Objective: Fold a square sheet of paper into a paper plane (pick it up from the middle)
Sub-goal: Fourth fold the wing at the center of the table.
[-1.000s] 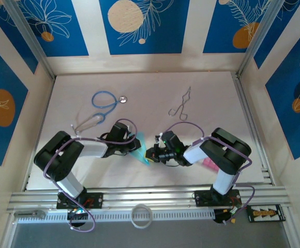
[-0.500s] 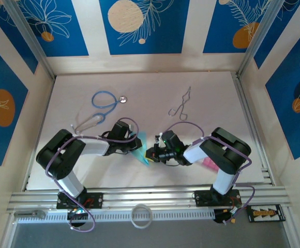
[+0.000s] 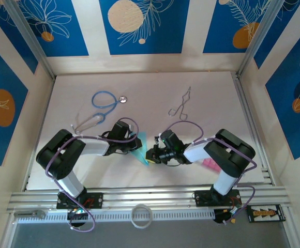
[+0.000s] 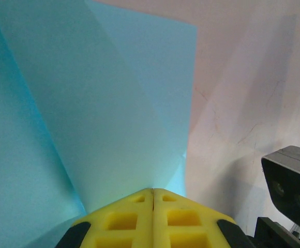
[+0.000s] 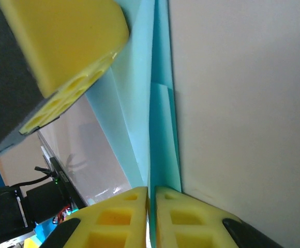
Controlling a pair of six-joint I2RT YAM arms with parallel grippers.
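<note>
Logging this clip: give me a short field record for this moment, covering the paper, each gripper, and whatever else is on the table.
paper: turquoise paper, partly folded with visible creases, between the two grippers
left gripper: shut, resting on top of the paper
right gripper: fingers together on a narrow folded edge of the paper
surface: pale table
other items: blue-tubed stethoscope and metal forceps, both farther back on the table, apart from the arms
</note>
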